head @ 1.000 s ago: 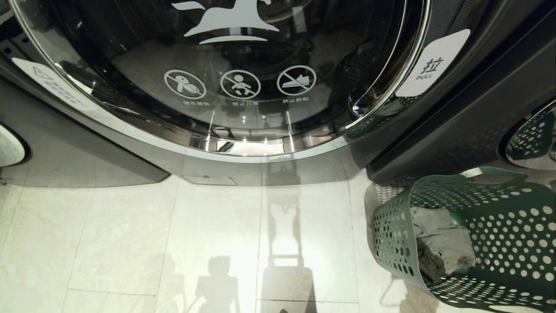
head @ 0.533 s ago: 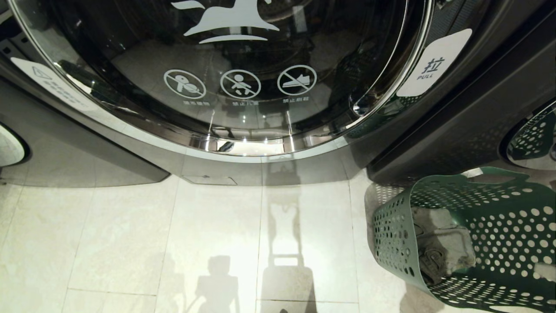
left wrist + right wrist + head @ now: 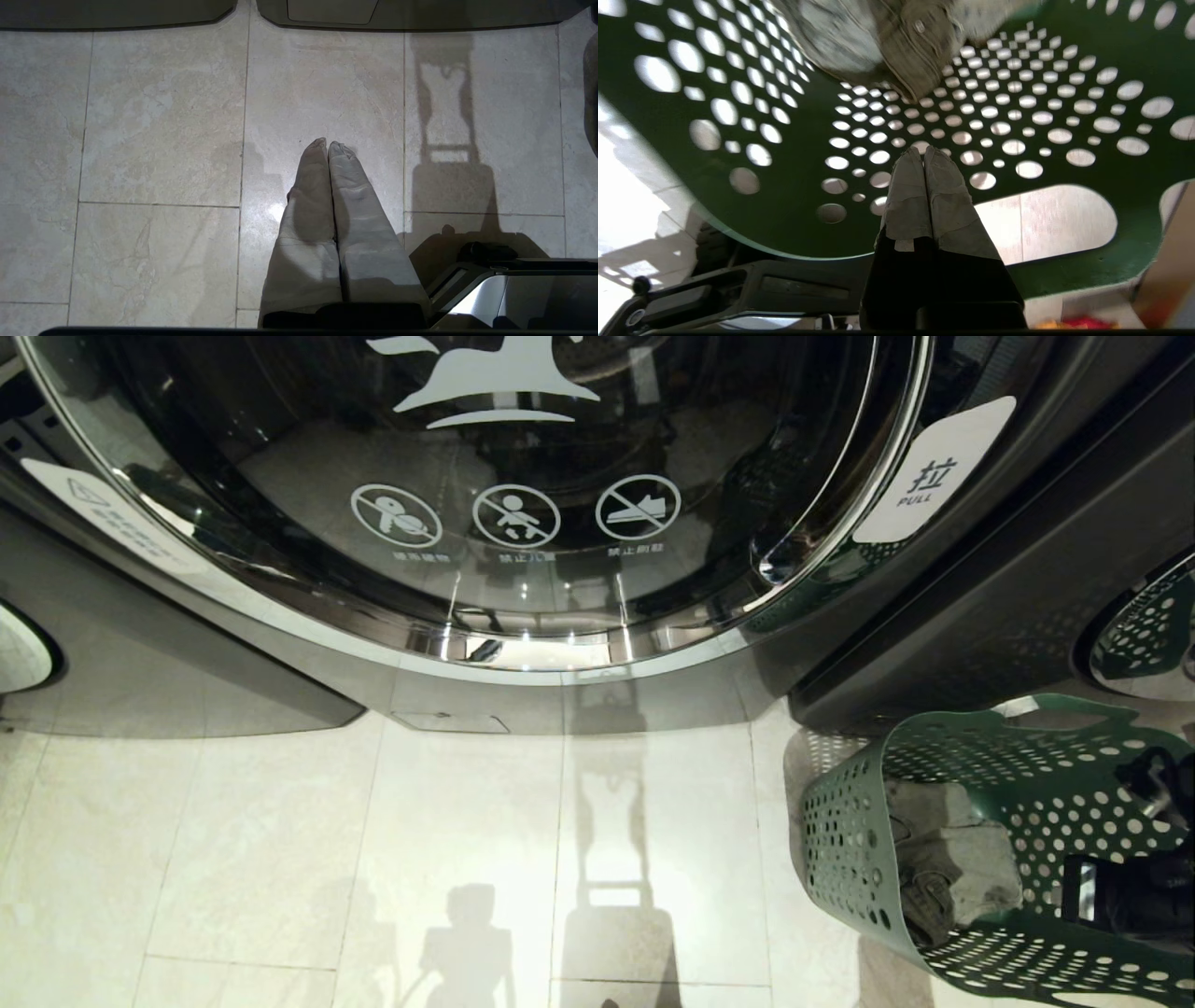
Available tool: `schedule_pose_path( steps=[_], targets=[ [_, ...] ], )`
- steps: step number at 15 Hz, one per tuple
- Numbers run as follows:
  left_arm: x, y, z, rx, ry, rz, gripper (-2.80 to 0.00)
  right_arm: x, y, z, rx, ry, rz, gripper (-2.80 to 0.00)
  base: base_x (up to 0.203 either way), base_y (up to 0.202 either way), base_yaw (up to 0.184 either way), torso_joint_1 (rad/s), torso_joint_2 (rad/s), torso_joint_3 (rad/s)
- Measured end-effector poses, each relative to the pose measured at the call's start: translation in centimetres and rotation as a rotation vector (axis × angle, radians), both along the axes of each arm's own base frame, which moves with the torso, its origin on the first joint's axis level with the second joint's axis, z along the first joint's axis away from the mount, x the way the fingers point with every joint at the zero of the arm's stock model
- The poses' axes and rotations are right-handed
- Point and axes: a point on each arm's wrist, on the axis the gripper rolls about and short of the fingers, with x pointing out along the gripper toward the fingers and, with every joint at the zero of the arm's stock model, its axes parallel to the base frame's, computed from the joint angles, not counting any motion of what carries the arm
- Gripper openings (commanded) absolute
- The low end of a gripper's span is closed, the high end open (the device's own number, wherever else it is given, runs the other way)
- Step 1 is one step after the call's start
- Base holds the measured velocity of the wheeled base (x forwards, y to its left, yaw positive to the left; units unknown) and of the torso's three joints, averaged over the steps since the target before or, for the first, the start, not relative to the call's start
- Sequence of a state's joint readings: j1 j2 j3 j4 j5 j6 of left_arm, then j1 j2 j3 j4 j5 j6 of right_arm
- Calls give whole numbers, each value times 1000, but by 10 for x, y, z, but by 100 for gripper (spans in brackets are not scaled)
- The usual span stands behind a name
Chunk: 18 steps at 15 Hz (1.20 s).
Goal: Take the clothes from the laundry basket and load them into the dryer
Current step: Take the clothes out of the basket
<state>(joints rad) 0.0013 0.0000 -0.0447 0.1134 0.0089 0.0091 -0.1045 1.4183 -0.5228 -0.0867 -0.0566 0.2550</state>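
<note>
Since a second ago the right arm has swung into the head view at the far right, so the right gripper (image 3: 924, 150) now reaches over the near rim into the laundry basket (image 3: 845, 821), its fingers clenched together and empty. That green perforated basket stands upright on the tiled floor (image 3: 373, 859) at the right, close beside the lower right of the dryer (image 3: 840, 653). Crumpled grey-brown clothes (image 3: 952, 873) lie at its bottom, a little beyond the fingertips and not touched. The dryer's round glass door (image 3: 504, 495) is closed, with a white pull label (image 3: 929, 471) at its right edge. The left gripper (image 3: 328, 145) hangs over bare tiles in front of the dryer, fingers pressed together, holding nothing.
</note>
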Motion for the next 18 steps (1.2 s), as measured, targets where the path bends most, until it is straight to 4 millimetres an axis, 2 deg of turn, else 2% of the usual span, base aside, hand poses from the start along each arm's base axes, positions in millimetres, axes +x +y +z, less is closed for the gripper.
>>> schedule_pose_path(
  steps=[4,5,7,10,15,18],
  targets=[
    [0,0,0,0,0,0,-280,30,-11,-32,9,59,-37,-280,0,0,0,0,0,0],
    [0,0,0,0,0,0,-280,38,-15,-42,6,63,-45,0,0,0,0,0,0,0],
    [0,0,0,0,0,0,-280,60,-25,-62,-10,32,-57,0,0,0,0,0,0,0],
    [0,0,0,0,0,-1,-280,93,-35,-77,-36,-44,-56,0,0,0,0,0,0,0],
    [0,0,0,0,0,0,-280,126,-46,-118,14,-21,-27,0,0,0,0,0,0,0],
    [0,0,0,0,0,0,-280,153,-59,-147,27,-14,-8,0,0,0,0,0,0,0]
  ],
)
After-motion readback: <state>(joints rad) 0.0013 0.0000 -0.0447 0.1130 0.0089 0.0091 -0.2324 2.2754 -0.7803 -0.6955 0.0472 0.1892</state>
